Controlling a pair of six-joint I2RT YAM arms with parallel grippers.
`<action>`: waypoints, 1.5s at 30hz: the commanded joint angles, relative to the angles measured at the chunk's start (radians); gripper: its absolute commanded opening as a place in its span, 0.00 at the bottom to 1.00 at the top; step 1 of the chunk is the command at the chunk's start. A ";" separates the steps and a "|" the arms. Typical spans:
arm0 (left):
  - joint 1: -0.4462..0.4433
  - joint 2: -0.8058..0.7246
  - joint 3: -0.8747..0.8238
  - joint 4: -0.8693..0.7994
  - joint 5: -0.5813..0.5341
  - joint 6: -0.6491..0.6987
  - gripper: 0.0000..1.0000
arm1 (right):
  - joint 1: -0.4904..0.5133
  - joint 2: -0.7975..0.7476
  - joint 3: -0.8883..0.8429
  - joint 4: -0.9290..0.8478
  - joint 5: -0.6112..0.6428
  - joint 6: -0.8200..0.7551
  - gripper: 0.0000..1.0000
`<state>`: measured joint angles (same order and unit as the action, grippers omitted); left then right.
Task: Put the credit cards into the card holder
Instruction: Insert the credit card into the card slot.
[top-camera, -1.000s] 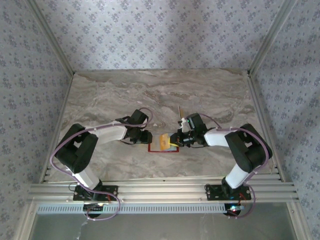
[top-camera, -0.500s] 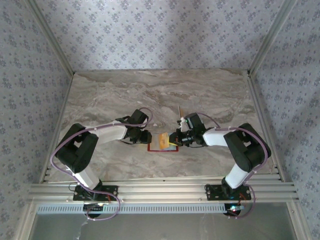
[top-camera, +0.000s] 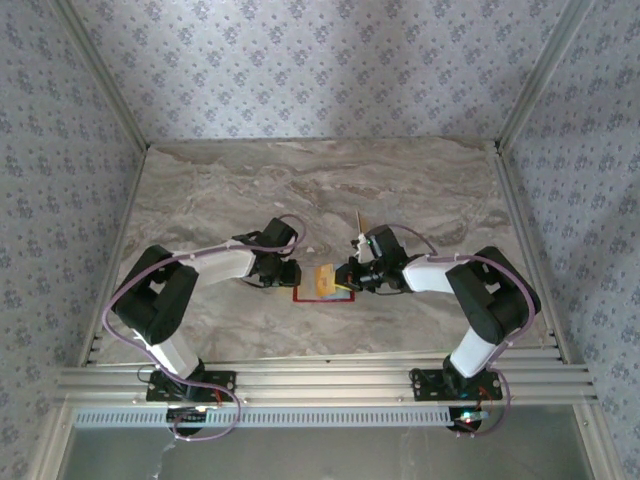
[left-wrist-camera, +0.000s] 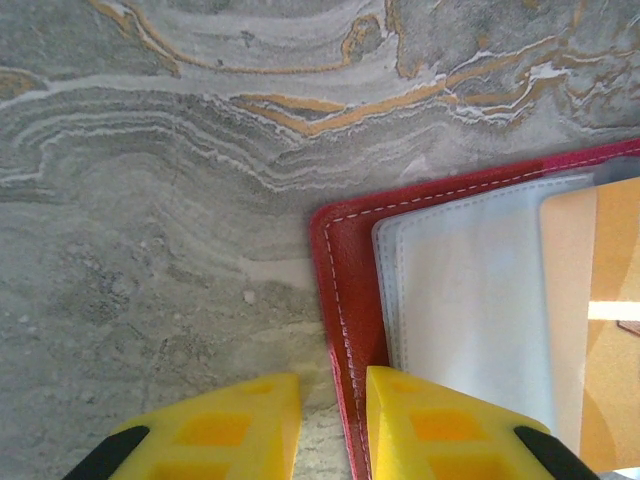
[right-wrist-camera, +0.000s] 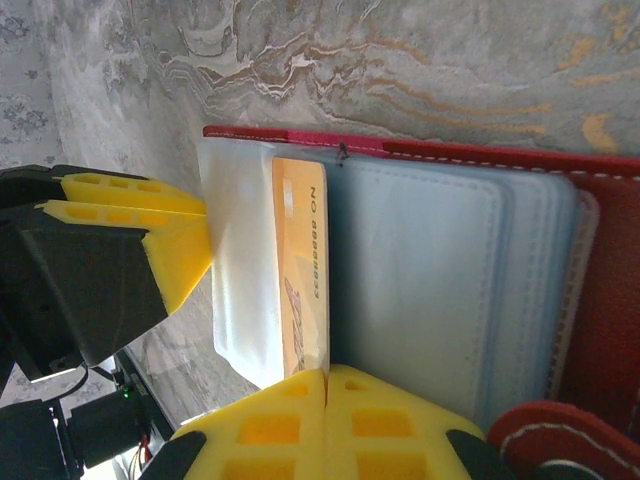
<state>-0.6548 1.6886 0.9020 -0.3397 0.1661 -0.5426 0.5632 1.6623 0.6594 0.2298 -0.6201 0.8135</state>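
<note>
Card holder, red, lying open on marbled table between both tools. Tan-yellow credit card lies on its pale inside, against the clear sleeve; whether it is tucked in cannot be told. Right tool: closed, pinching the card's end. Left tool: jaws narrowly apart, astride the holder's red outer edge.

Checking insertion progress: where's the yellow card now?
Top view, near middle of the table: tan-yellow card lies on the red card holder, pinched by the right gripper.
</note>
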 joint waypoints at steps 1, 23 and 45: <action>-0.047 0.094 -0.013 0.069 0.073 0.002 0.23 | 0.016 0.021 0.022 -0.004 0.035 0.019 0.00; -0.055 0.114 -0.002 0.068 0.084 0.001 0.22 | 0.120 0.087 0.123 -0.084 0.121 -0.027 0.00; -0.040 0.127 -0.003 0.040 0.055 -0.003 0.20 | 0.135 -0.009 0.256 -0.477 0.269 -0.252 0.24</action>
<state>-0.6613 1.7168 0.9344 -0.3695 0.1635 -0.5426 0.7048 1.6855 0.8841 -0.1162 -0.4088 0.6338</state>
